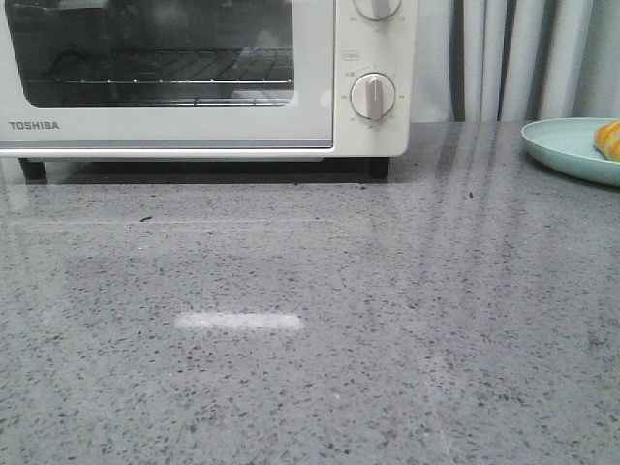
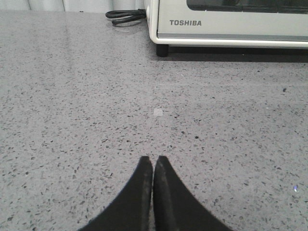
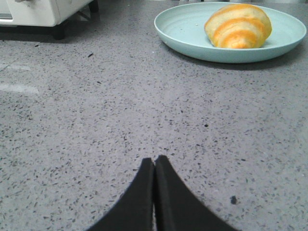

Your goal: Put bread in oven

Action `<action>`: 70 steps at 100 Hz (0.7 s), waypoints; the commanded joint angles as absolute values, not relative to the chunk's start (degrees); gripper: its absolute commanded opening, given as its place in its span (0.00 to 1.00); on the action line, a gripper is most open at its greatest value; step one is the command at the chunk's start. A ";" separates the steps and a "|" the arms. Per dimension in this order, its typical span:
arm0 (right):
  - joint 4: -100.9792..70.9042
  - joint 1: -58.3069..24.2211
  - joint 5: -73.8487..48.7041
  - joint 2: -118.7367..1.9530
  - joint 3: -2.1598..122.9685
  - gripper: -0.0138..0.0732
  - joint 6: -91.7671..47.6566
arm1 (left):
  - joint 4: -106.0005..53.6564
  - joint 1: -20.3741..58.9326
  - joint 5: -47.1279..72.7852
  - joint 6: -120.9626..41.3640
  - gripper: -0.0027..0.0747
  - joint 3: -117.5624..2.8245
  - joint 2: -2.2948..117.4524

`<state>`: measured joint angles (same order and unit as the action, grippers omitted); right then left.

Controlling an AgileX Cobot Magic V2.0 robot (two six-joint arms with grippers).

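The bread [image 3: 238, 25], a golden-orange roll with cream stripes, lies on a pale green plate [image 3: 187, 26]; in the front view only its edge [image 1: 608, 139] shows at the far right. The cream-white Toshiba oven [image 1: 174, 121] stands at the back left with its glass door closed; it also shows in the left wrist view [image 2: 231, 26]. My left gripper [image 2: 153, 160] is shut and empty over bare counter, some way in front of the oven. My right gripper [image 3: 154, 160] is shut and empty, well short of the plate. Neither gripper shows in the front view.
The grey speckled counter [image 1: 310, 320] spreads out in front of the oven. A black power cord [image 2: 126, 15] lies coiled left of the oven. The plate [image 1: 567, 145] sits at the back right edge. Grey curtains [image 1: 523, 58] hang behind.
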<state>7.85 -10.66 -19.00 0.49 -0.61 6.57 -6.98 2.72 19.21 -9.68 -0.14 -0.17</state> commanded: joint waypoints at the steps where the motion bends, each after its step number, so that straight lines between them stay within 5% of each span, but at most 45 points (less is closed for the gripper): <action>1: 8.02 -10.79 -17.07 1.66 -1.33 0.08 6.45 | -7.45 2.50 15.07 -9.53 0.01 1.41 -1.94; 70: 10.78 -10.79 -17.45 1.66 -1.33 0.08 6.45 | -7.45 2.50 15.07 -9.53 0.01 1.41 -1.94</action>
<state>8.41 -10.66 -19.00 0.49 -0.61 6.57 -6.98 2.72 19.21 -9.68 -0.14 -0.17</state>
